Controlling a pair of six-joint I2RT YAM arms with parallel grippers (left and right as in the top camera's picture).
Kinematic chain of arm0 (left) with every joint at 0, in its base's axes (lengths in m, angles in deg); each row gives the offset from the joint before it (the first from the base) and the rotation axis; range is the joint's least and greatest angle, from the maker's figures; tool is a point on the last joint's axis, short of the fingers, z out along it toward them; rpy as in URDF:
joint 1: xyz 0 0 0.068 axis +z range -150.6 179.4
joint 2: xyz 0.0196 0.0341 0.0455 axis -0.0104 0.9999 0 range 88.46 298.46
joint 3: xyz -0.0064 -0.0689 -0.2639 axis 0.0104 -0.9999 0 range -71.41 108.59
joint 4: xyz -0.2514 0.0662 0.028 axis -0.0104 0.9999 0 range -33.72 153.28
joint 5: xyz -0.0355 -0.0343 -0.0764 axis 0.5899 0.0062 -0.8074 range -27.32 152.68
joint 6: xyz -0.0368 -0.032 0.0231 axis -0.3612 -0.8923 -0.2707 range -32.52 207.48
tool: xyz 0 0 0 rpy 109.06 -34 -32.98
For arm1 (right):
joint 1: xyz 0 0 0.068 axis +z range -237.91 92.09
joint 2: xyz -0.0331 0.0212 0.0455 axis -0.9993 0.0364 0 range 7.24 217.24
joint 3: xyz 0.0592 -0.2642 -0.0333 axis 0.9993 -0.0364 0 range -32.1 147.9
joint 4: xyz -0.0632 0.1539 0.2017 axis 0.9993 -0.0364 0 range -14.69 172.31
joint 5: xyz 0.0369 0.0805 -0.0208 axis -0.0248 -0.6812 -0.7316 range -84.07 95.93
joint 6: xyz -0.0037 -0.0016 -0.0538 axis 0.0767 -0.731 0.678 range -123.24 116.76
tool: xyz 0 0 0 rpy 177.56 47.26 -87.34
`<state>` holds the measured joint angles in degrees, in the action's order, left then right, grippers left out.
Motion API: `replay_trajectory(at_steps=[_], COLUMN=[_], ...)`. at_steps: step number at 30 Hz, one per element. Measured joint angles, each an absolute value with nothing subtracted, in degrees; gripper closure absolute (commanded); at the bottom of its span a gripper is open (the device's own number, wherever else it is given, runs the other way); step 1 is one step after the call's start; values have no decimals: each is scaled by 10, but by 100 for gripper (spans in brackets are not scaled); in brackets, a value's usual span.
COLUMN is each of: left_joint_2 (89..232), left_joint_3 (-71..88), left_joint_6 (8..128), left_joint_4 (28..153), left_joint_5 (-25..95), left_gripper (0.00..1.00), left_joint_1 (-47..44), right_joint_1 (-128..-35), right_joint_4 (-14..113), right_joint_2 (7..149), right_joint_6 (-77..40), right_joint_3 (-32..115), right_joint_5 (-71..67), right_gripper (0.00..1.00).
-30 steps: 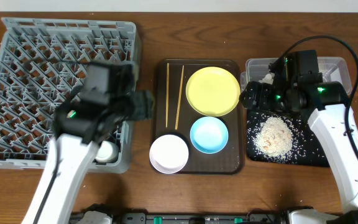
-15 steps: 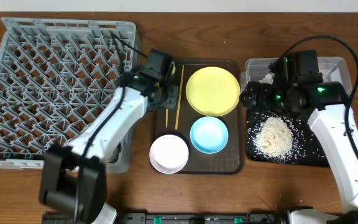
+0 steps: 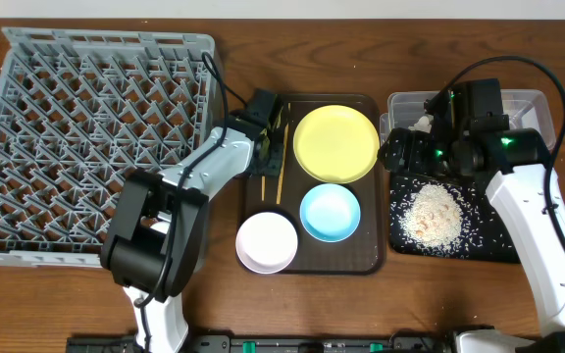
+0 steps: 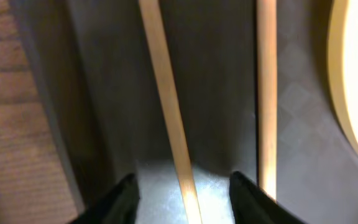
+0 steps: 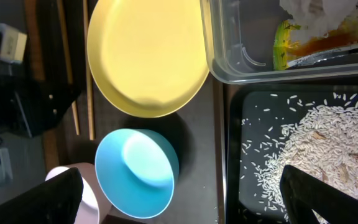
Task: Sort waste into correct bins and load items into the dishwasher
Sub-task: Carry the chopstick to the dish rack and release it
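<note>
Chopstick-loading step. Left fingers (image 4: 122,200) apart, straddling one chopstick (image 4: 166,106) lying flat on brown tray (image 3: 371,260); not yet clamped. Right fingers (image 5: 58,202) wide apart, empty, near rice (image 5: 319,143). Next, probably: close, lift level, carry to rack (image 3: 86,127).

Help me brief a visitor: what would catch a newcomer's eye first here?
The big grey dish rack fills the left. At centre, a bright yellow plate and blue bowl sit on a brown tray; at right, a white rice heap lies on a black tray.
</note>
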<state>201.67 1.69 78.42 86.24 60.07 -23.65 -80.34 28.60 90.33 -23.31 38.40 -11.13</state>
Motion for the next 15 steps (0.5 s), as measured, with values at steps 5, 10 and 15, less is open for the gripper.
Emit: replay_trajectory(at_steps=[5,10,15], left_joint_2=[2024,2025,2026], left_joint_3=[17,17,19], left_joint_6=[786,786,786], left_joint_4=[859,858,863], left_joint_5=[603,605,605], left_gripper=[75,92,92], left_joint_1=[-237,-240,-245], right_joint_1=[-803,-803,-803], right_joint_4=[286,286,286], right_joint_2=[903,903,903], right_joint_6=[-233,-233,-233], right_joint_3=[384,384,384], right_joint_5=[-112,-111,-111], right_gripper=[1,1,1])
